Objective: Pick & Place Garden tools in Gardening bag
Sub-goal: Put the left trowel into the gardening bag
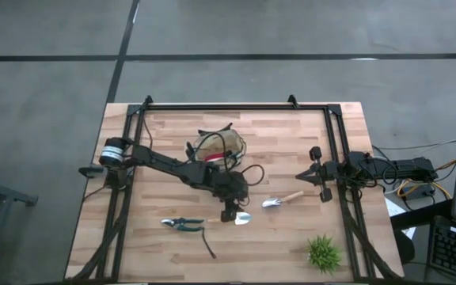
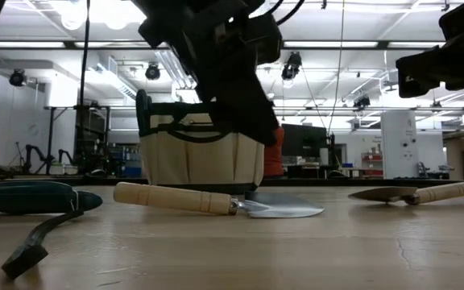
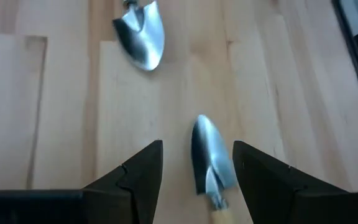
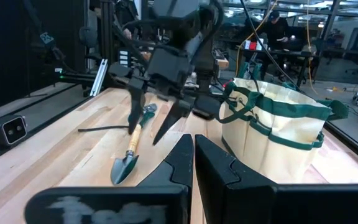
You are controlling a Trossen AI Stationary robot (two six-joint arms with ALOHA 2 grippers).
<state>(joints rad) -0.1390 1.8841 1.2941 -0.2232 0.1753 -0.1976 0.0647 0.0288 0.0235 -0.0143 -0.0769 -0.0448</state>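
Landmark: the round tan fabric gardening bag [image 1: 222, 146] with dark green trim and looped handles, standing upright toward the far middle of the light wooden table [image 1: 172, 253]. A small red item [image 1: 214, 157] shows at the bag's near rim.

Left of the bag, toward the near edge: green-handled pruners [image 1: 182, 224] lie flat on the wood. Just beside them, nearer the table's front, lies a thin dark strap [image 1: 210, 247], attached to their handle.

In front of the bag: the left gripper [image 1: 228, 214] hangs over a silver-bladed trowel with a light wooden handle [image 1: 238, 218]. The jaws stand apart, one finger [image 3: 132, 180] on each side of the trowel where blade meets handle. In the left wrist view the fingers do not touch the metal. The low view shows this trowel lying flat on the table, blade pointing right.

Right of the bag and a little nearer: a second silver-bladed trowel with pale wooden handle [image 1: 282, 199] lies flat, well apart from the first.

Further right, at the table's right rail: the right gripper [image 1: 300, 176] waits above the table, fingers pressed together and holding nothing.

Near right corner, well apart from the bag: a green spiky plant [image 1: 324, 253].
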